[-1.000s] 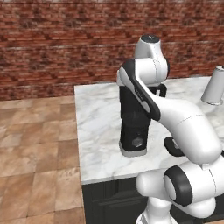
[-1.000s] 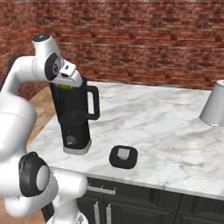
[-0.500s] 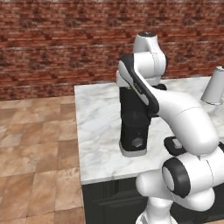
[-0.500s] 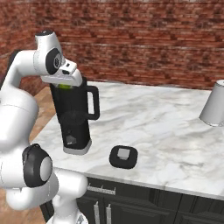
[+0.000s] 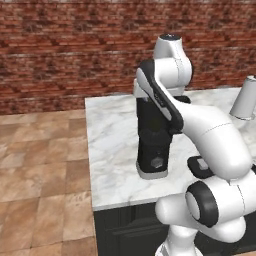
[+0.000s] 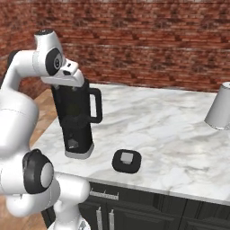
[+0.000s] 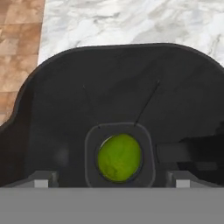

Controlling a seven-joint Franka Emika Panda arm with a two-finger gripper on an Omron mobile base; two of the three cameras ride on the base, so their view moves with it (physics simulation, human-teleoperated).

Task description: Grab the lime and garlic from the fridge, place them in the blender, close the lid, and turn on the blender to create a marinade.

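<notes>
Released since the earlier frame, the lime (image 7: 119, 157) is now being seen at the bottom of the blender (image 6: 75, 119) jug on the table (image 6: 179, 134). Directly above, the hand (image 7: 111, 178) is being held with fingers spread wide, empty.

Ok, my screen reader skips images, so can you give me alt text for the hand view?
Looking straight down into the open black blender, a yellow-green lime sits at the bottom of the jug. White marble counter runs behind the blender, with brown floor tiles at the left.
</notes>
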